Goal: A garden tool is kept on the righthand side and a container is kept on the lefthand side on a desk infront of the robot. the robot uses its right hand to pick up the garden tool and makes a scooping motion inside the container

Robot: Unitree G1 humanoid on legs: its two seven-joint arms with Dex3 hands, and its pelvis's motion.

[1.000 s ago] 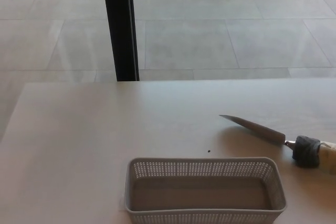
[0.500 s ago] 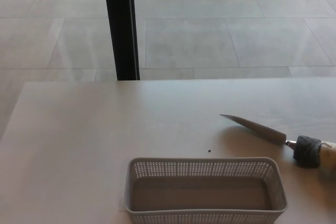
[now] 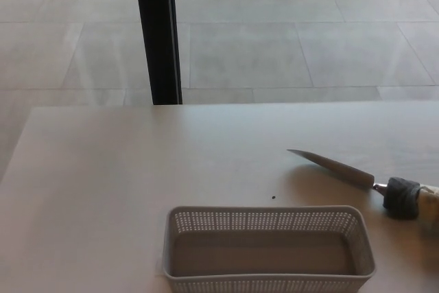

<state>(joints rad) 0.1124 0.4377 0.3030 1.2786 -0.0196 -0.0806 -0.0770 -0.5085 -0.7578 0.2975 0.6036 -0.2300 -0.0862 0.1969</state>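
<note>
Head view: neither hand in frame, state cannot be told. Garden tool (image 3: 357,178) lies flat on counter (image 3: 103,183), right of basket (image 3: 267,248), apart from it. No object moved since a second ago; pickup not started.

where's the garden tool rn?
Head view: garden tool lies on the desk at right, behind the basket's right end, blade pointing left.
</note>
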